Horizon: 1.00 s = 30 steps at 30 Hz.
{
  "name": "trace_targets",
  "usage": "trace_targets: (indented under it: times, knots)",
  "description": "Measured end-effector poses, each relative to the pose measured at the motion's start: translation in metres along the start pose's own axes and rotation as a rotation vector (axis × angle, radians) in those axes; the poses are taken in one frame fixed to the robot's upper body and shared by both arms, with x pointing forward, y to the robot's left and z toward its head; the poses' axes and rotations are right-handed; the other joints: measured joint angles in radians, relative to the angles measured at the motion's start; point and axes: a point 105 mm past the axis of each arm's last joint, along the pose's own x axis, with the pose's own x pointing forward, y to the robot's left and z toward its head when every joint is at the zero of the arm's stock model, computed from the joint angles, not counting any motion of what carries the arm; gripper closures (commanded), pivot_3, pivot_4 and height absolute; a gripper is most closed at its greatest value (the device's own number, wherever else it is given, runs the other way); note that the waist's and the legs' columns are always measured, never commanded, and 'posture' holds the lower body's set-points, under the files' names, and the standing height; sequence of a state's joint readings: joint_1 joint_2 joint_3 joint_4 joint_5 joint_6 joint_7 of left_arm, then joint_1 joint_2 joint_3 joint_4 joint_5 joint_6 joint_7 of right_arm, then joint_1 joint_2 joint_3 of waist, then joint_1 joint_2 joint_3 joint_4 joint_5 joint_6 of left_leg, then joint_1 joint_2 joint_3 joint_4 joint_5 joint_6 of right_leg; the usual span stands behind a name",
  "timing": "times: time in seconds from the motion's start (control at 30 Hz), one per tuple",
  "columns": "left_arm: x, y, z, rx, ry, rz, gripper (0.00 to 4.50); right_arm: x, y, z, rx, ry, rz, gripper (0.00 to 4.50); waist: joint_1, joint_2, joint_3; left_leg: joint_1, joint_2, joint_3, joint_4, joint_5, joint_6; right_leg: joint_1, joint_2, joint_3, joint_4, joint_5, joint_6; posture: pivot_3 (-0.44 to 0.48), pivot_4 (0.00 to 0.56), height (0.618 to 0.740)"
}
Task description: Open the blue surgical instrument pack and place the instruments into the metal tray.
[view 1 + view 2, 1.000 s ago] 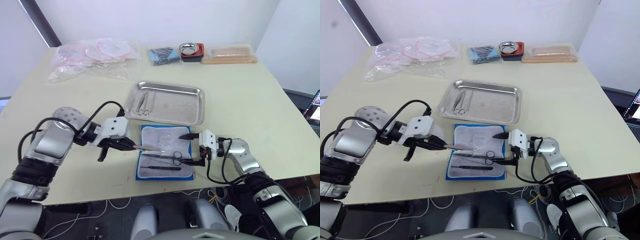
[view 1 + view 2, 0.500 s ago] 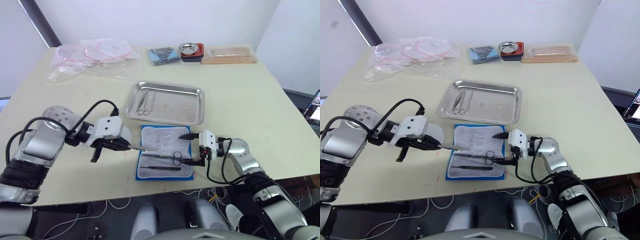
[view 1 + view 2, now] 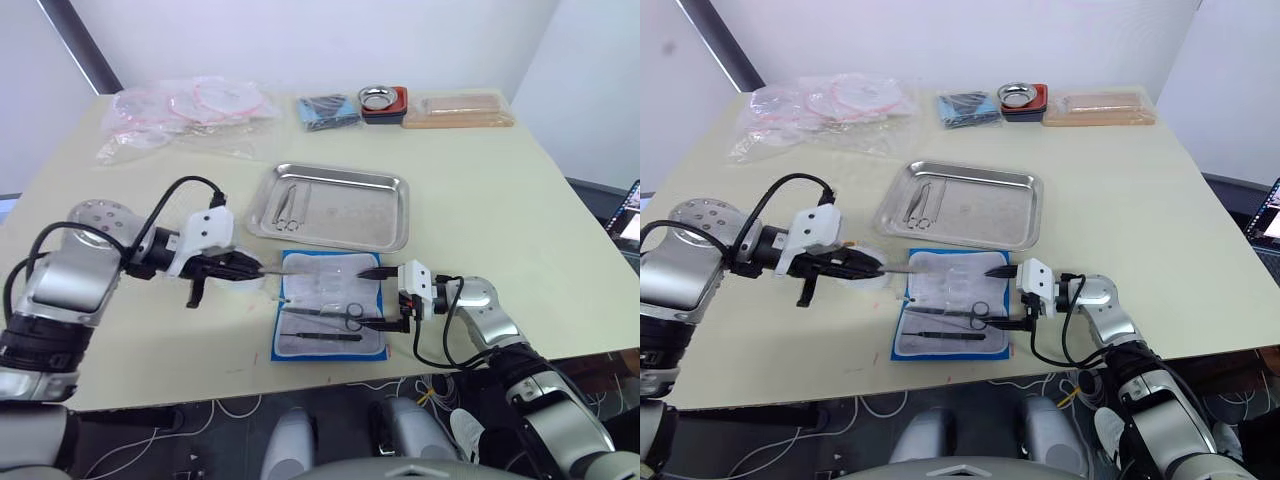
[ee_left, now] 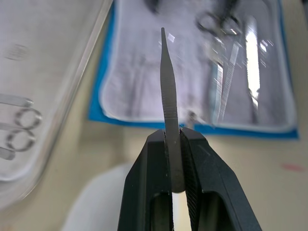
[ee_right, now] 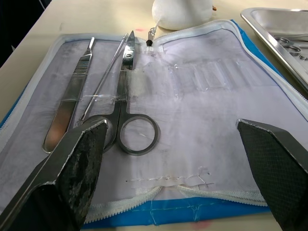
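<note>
Clenched on a slim flat instrument, the left gripper points its tip toward the opened blue pack. Spread wide, the right gripper hovers at the pack's opposite edge, with scissors and two slender tools lying ahead of it. Beyond both sits the metal tray, its ring-handled pieces blurred in the left wrist view.
</note>
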State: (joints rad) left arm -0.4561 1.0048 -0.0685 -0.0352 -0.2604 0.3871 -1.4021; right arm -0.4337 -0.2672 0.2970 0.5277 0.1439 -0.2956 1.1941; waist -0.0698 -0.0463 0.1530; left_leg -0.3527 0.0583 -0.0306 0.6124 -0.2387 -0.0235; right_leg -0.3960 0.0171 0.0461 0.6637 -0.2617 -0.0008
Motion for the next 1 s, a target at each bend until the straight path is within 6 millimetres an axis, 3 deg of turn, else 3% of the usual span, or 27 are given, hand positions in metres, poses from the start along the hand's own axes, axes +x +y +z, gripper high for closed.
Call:
trace_targets:
  times: [0.27,0.47,0.7,1.0]
  knots:
    - [0.022,0.015,0.016,-0.173,-0.132,0.194,4.41,0.000,0.000,0.000,0.000,0.001,0.000,0.00,0.000,-0.001,0.000,0.002,0.000,-0.001,0.000,0.000,0.000,0.002,0.001,0.000,0.001,0.000,0.000,0.000,0.150,0.740]
    - [0.045,0.043,0.029,-0.427,-0.277,0.491,4.41,0.001,0.000,-0.002,0.007,0.003,-0.002,0.00,-0.001,-0.005,0.000,0.007,-0.001,-0.002,0.000,0.000,0.000,0.010,0.002,0.000,0.000,0.001,0.001,0.000,0.150,0.740]
    - [0.058,0.061,0.023,-0.567,-0.265,0.763,4.41,0.001,0.001,-0.002,-0.002,0.002,0.000,0.00,0.000,-0.005,0.000,0.008,-0.001,-0.006,-0.001,0.000,0.000,0.011,0.001,-0.002,0.001,0.003,0.004,0.000,0.150,0.740]
    - [0.079,0.073,0.025,-0.632,-0.218,0.913,4.41,0.000,0.001,-0.003,-0.002,0.006,0.000,0.00,0.000,-0.005,0.000,0.008,-0.002,-0.005,-0.001,0.000,-0.001,0.016,0.001,-0.002,0.000,0.003,0.004,0.000,0.150,0.740]
